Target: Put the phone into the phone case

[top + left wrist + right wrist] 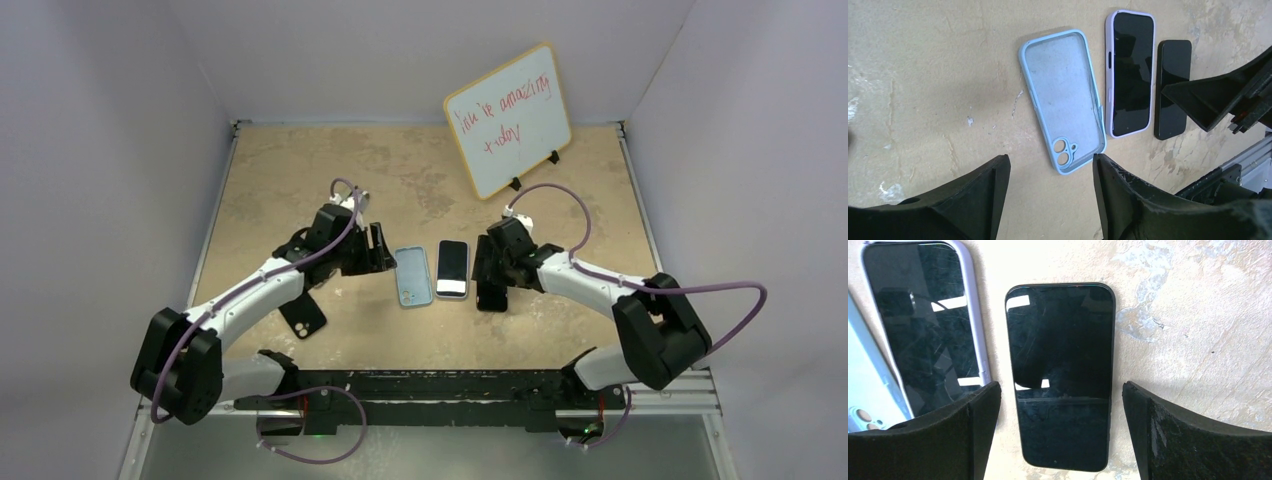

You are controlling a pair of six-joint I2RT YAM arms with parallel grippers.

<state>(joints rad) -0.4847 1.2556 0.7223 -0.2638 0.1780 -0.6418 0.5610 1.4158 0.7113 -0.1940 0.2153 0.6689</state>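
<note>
Black phone [1062, 375] flat between spread fingers of right pincer [1060, 390], lined up for edge grip. Left pincer [1050, 162] gaping, empty; blue case [1064, 100] just ahead, likely for steadying.

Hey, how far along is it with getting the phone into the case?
Done: nothing; the blue case is empty. In hand: the open right claw straddles the bare phone, the open left claw hovers by the case. Left: grasp, carry over, press in.
</note>
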